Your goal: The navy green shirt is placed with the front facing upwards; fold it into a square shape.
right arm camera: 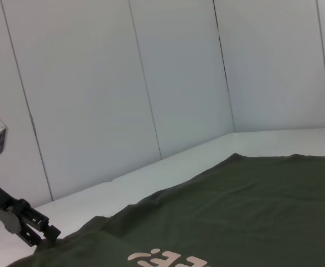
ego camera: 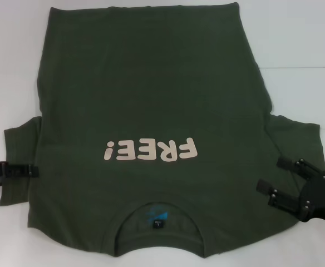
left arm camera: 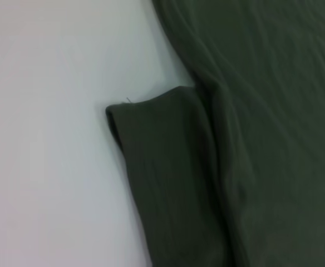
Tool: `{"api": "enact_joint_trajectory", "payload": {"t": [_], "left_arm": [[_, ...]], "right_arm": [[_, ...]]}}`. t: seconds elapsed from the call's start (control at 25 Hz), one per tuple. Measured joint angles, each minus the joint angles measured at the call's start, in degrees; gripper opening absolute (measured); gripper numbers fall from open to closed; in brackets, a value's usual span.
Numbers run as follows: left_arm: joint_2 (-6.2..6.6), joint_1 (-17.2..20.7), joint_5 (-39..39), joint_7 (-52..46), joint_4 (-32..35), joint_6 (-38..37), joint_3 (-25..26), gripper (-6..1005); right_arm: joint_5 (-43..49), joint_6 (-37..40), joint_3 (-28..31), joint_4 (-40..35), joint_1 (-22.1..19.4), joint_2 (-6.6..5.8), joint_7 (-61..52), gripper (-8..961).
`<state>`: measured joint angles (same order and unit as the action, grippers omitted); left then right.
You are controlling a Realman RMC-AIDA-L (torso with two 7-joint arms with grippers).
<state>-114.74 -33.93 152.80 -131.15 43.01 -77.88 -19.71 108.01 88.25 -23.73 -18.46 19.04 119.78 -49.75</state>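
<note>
Nearest the robot: the ribbed crew neck (ego camera: 158, 233) of the large dark olive-green short-sleeved cotton shirt (ego camera: 151, 100) lies at the near table edge, with a small dark label (ego camera: 158, 224) and a blue mark inside the collar. The shirt is spread flat on the white table (ego camera: 12, 44), front side up, collar toward the robot and hem at the far side.

Just beyond the collar: pale pink "FREE!" lettering (ego camera: 151, 150) across the chest, reading upside down from the head view.

Left side: the black left gripper (ego camera: 31, 170) reaches low across the left sleeve (ego camera: 19, 167), fingertips touching or just over the sleeve fabric. Jaw state: open, though the fingers read as one narrow bar from the head view; the right wrist view shows them apart, with their dark tip (right arm camera: 43, 233) at the cloth edge. The left wrist view shows that sleeve (left arm camera: 162, 167) lying flat, its cuff corner slightly curled, against the body panel.

Right side: the black right gripper (ego camera: 274, 181) hangs over the right sleeve (ego camera: 296, 139), near the shoulder seam. Its two fingers are spread apart, released, with nothing between them. The tips are clear of the cloth.

Farther: the body panel shows light wrinkles; the hem (ego camera: 146, 8) reaches the far part of the table. Behind stands a pale panelled wall (right arm camera: 151, 83).
</note>
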Motion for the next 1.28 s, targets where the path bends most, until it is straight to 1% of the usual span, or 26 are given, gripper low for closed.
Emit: {"api": "enact_joint_trajectory", "payload": {"t": [0.56,0.76,0.96,1.28], "left_arm": [[0.03,-0.31,-0.21,-0.67,-0.03,-0.25,-0.34,915],[0.09,-0.42,-0.02,-0.64,0.04,-0.13,-0.62,713],[0.12,-0.49,-0.13,-0.63,0.02,0.14,-0.69,475],[0.14,-0.53,-0.19,-0.29,0.08,0.18,-0.7,186]], "right_arm": [[0.0,-0.01,0.0,0.0,-0.06,0.0,0.0,864],[0.0,-0.01,0.0,0.0,-0.06,0.0,0.0,864],[0.0,-0.01,0.0,0.0,-0.02,0.0,0.0,864],[0.0,-0.01,0.0,0.0,-0.03,0.0,0.0,865]]}}
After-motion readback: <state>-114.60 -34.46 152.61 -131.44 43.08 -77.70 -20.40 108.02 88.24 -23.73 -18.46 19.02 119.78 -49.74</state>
